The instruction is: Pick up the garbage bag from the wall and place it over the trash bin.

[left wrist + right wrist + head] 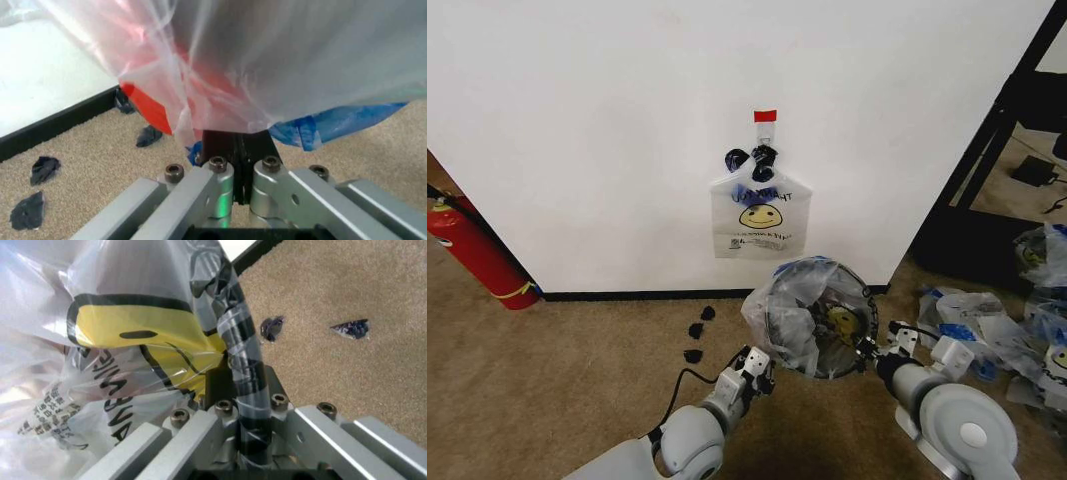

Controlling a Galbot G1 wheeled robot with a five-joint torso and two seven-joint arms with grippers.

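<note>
The garbage bag [765, 312], thin whitish plastic, is draped over the round black wire-mesh trash bin [799, 342] on the carpet below the wall. My left gripper [762, 366] is at the bin's left side, empty and starting to open by the garbage bag [220, 65]; the bin's red base [150, 107] shows through the plastic, and a blue tape patch [333, 122] hangs close by. My right gripper [868, 352] is at the bin's right side. In the right wrist view the right gripper [240, 377] is shut on the smiley-printed garbage bag [127, 335] wrapped over the bin's dark rim [233, 325].
A smooth smiley bag [760, 215] hangs from a clip on the white wall. A red fire extinguisher [477, 250] leans at the left. Several bunched bags [987, 320] lie at the right beside a black frame [987, 150]. Dark scraps [697, 330] dot the carpet.
</note>
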